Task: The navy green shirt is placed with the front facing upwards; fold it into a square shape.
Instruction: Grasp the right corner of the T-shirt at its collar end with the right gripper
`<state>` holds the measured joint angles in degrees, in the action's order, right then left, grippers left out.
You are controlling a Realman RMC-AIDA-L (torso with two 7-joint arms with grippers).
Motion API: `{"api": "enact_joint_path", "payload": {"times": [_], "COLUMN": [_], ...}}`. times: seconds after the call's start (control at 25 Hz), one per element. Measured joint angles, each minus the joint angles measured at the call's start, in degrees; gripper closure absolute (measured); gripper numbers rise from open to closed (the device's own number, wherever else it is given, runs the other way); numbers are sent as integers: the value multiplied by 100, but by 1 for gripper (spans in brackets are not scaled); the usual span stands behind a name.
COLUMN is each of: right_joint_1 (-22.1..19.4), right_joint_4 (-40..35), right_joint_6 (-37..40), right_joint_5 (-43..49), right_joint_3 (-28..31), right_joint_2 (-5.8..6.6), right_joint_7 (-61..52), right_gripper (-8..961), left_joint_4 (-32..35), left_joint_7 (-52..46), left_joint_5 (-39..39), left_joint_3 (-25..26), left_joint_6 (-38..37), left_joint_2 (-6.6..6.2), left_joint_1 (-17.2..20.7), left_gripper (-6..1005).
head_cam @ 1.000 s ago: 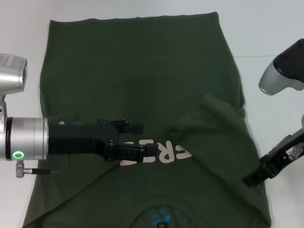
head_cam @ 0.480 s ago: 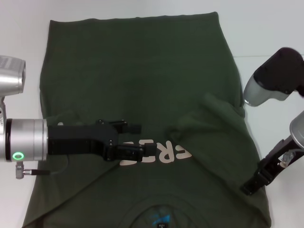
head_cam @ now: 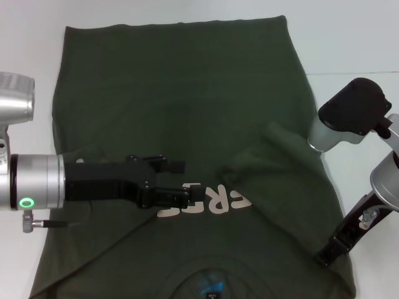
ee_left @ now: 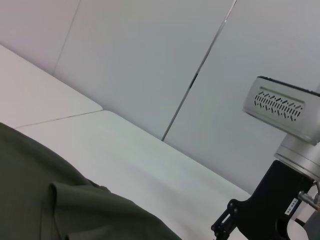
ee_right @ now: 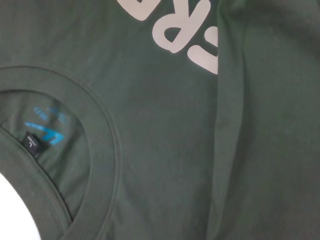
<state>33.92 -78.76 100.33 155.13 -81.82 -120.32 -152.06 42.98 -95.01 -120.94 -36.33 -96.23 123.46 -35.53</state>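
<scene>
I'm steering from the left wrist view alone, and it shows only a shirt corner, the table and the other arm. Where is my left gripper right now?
Observer: In the head view the left gripper is over the navy green shirt, at the chest lettering, and covers part of it.
Operator: Open or shut?
Observer: Open. Its two fingers stand apart.
Operator: And the right gripper?
Observer: The right gripper is at the shirt's right edge, towards the collar end.
</scene>
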Motion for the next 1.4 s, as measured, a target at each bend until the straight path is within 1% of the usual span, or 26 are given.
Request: {"api": "enact_joint_path", "payload": {"times": [0.44,0.68,1.0,1.24,1.4], "right_joint_1": [8,0,-27,-40,-44], "right_joint_4": [205,283,319,323,306], "right_joint_6": [-81,-85,-87,-91,-93], "right_joint_5": [33,139,140,149,153], "right_joint_3": [-154,-214,-348,-416,-425], "right_joint_2": [15,4,5,9,9], "right_joint_7": [-95,-113,-184,-208,-225], "right_gripper": [88,87,239,453,541], "left_joint_4": [-5,-9,-9,-9,-9], "left_joint_7": [0,-1,-14,-5,-1], "left_joint_5": [0,0,0,0,0], "left_joint_3": [13,13,12,20,21], "left_joint_6": [25,36,65,82,88], "left_joint_2": [2,17,20,20,19], "left_joint_1": [2,-1,12,14,13], "left_gripper": [48,48,48,48,47]}}
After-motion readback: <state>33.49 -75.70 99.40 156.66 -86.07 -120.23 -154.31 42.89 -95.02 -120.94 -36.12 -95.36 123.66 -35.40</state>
